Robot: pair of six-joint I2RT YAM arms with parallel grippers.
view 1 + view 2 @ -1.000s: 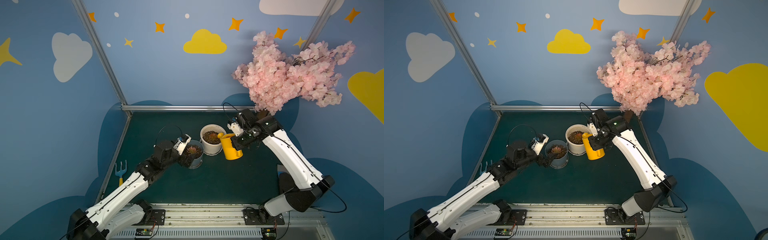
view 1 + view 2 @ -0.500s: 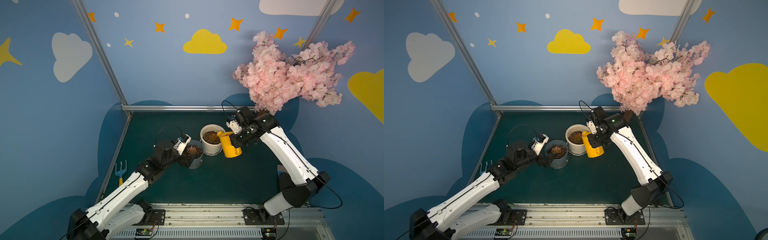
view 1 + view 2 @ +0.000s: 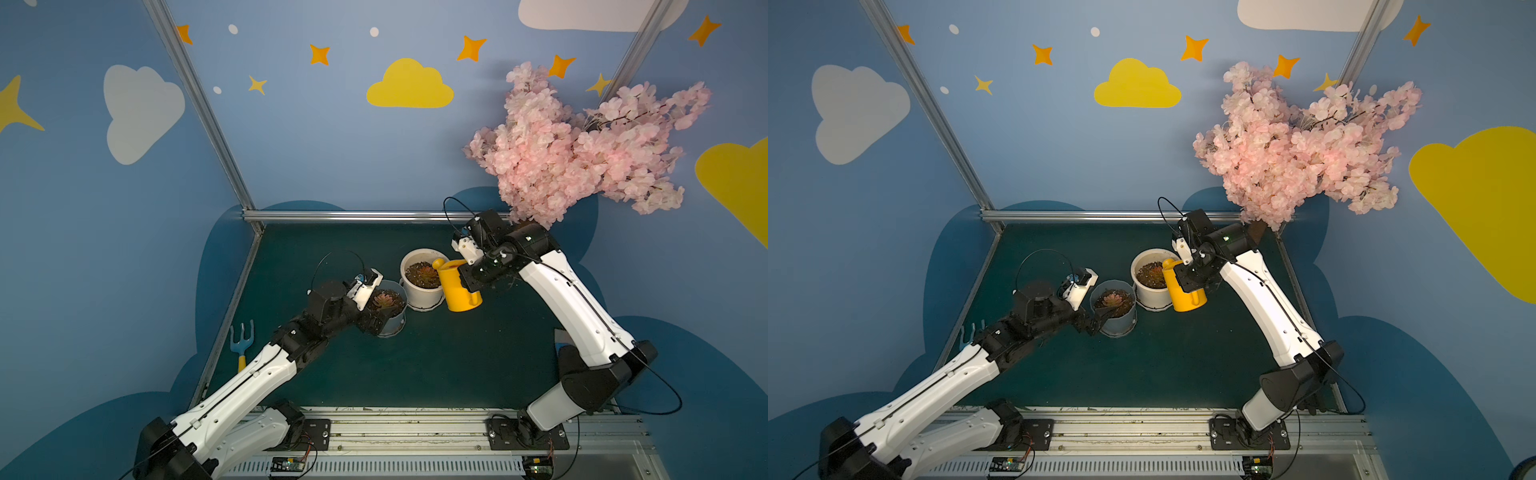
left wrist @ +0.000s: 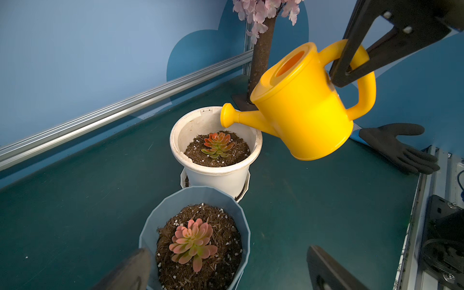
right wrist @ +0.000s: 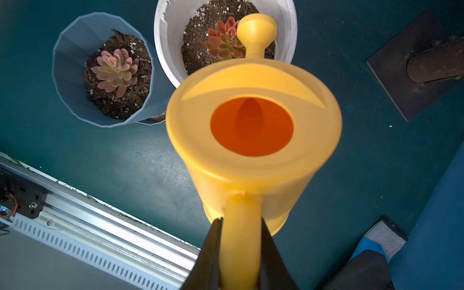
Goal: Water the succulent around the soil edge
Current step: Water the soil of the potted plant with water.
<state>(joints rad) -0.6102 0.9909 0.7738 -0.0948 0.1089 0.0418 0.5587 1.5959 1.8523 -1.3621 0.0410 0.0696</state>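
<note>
The succulent [image 4: 217, 145] to be watered is planted in dark soil in a white pot [image 4: 216, 178], which is set toward the back of the green counter [image 3: 415, 365], near its middle. A pink blossom tree [image 3: 573, 153] is stood at the far right corner. Just beside the white pot, nearer the robot and to the left, a blue-grey pot [image 4: 150, 226] is placed; whether the two pots touch cannot be told. A yellow watering can [image 4: 306, 108] is held clear of the counter and tipped toward its spout [image 4: 227, 118], with its handle clamped in the closed right pincer [image 5: 239, 221]. The spout head is poised above the white pot, over the soil edge on the can's side, beside the plant. The left pincer [image 4: 227, 249] is held wide open at the blue-grey pot; contact cannot be judged. A black glove [image 4: 399, 145] is laid by the right edge and a blue garden fork [image 3: 242, 338] by the left edge. A second succulent [image 4: 192, 242] is planted in the blue-grey pot.
</note>
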